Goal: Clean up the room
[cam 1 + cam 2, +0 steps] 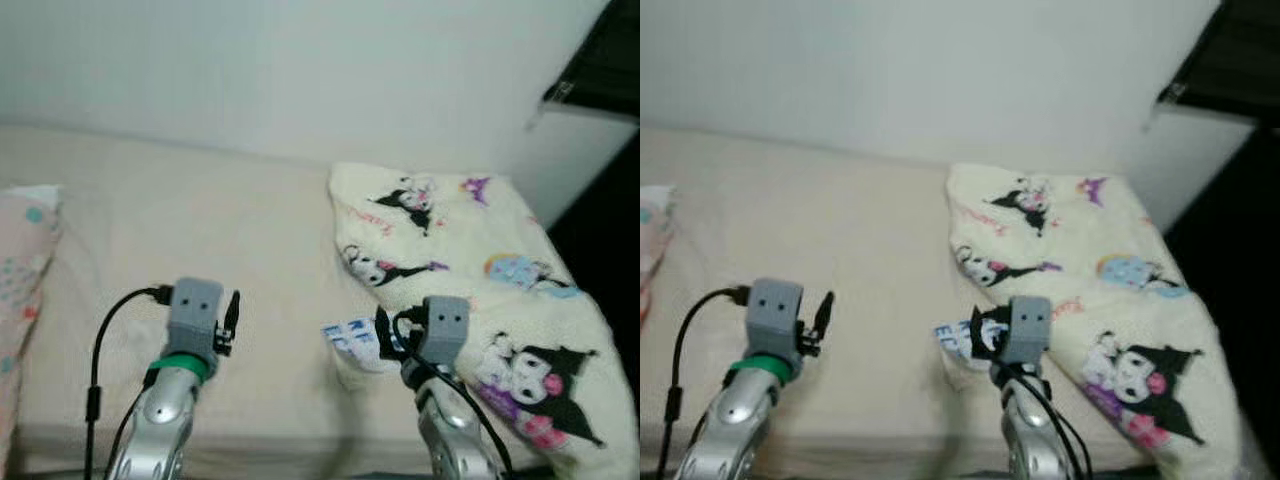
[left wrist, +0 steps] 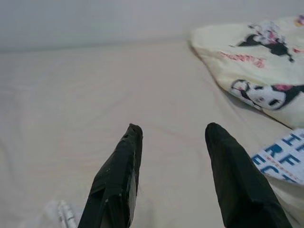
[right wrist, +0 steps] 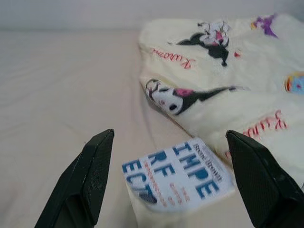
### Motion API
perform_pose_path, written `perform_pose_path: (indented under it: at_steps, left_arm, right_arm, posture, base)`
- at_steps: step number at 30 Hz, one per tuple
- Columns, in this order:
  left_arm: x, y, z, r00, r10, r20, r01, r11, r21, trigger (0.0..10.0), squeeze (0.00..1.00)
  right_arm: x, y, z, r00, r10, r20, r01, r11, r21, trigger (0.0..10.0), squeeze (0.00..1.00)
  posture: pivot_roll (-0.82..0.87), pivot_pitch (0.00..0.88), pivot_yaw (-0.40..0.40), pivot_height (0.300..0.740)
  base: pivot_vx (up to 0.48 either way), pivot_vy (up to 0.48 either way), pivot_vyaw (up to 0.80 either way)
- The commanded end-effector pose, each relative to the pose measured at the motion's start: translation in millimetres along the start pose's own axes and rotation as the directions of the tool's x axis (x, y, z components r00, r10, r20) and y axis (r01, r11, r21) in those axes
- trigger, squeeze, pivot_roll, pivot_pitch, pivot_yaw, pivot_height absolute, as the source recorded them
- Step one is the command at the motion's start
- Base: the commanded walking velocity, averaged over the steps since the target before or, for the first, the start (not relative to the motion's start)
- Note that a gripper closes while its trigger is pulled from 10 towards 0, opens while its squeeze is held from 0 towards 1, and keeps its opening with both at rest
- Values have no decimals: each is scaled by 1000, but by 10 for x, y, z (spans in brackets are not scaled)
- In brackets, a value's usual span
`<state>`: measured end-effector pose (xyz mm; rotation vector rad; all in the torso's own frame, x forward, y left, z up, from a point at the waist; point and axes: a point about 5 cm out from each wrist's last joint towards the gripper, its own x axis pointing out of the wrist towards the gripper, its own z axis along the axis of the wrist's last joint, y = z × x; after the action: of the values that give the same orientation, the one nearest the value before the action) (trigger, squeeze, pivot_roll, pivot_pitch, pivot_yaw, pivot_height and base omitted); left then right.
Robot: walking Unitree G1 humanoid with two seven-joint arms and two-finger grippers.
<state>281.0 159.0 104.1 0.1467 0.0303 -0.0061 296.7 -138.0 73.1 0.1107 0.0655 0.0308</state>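
A white book with blue lettering (image 3: pixel 178 176) lies on the beige bed (image 1: pixel 230 230), beside the edge of a cream cartoon-print blanket (image 1: pixel 470 250). My right gripper (image 3: pixel 171 137) is open and high, with the book ahead and below, between its fingers in the wrist view. The book (image 1: pixel 352 340) peeks out beside my right wrist in the head views. My left gripper (image 2: pixel 173 130) is open over bare sheet, with nothing between its fingers (image 1: pixel 231 312). The blanket's corner (image 2: pixel 256 61) and the book's edge (image 2: pixel 280 156) appear in the left wrist view.
A pink dotted pillow (image 1: pixel 25 270) lies at the bed's left edge. A white wall (image 1: pixel 300 70) runs behind the bed. A dark piece of furniture (image 1: pixel 600 60) stands at the right, with dark floor space beside the blanket.
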Motion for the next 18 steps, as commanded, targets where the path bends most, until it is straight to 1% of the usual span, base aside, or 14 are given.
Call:
perform_pose_path:
  at_steps: [1, 5, 7, 17, 18]
  left_arm:
    - [-20, -25, -70, 999, -4, -34, 4, 1000, -3, 10000, 0]
    - [-31, -27, -86, 999, 3, -37, -3, 1000, -2, 10000, 0]
    - [-39, -8, -103, 999, 26, -39, -26, 1000, -2, 10000, 0]
    - [-57, 36, -131, 996, 72, -61, -74, 997, -18, 10000, 0]
    - [-62, 34, -138, 995, 75, -65, -77, 997, -22, 10000, 0]
  right_arm:
    - [-40, -62, -73, 999, -19, -31, 19, 1000, -1, 10000, 0]
    - [-43, -43, -66, 1000, 0, -24, 0, 1000, -9, 10000, 0]
    - [-44, -18, -63, 1000, 18, -22, -18, 1000, -13, 10000, 0]
    - [-48, 4, -78, 999, 35, -32, -35, 999, -15, 10000, 0]
    - [-45, 4, -80, 999, 37, -34, -38, 999, -16, 10000, 0]
  posture:
    - [51, 43, -40, 740]
    - [50, 47, -43, 740]
    - [51, 49, -45, 740]
    - [57, 52, -50, 740]
    - [58, 52, -51, 740]
  base:
    - [0, 0, 0]
    - [0, 0, 0]
    - [0, 0, 0]
    - [0, 0, 0]
    - [0, 255, 0]
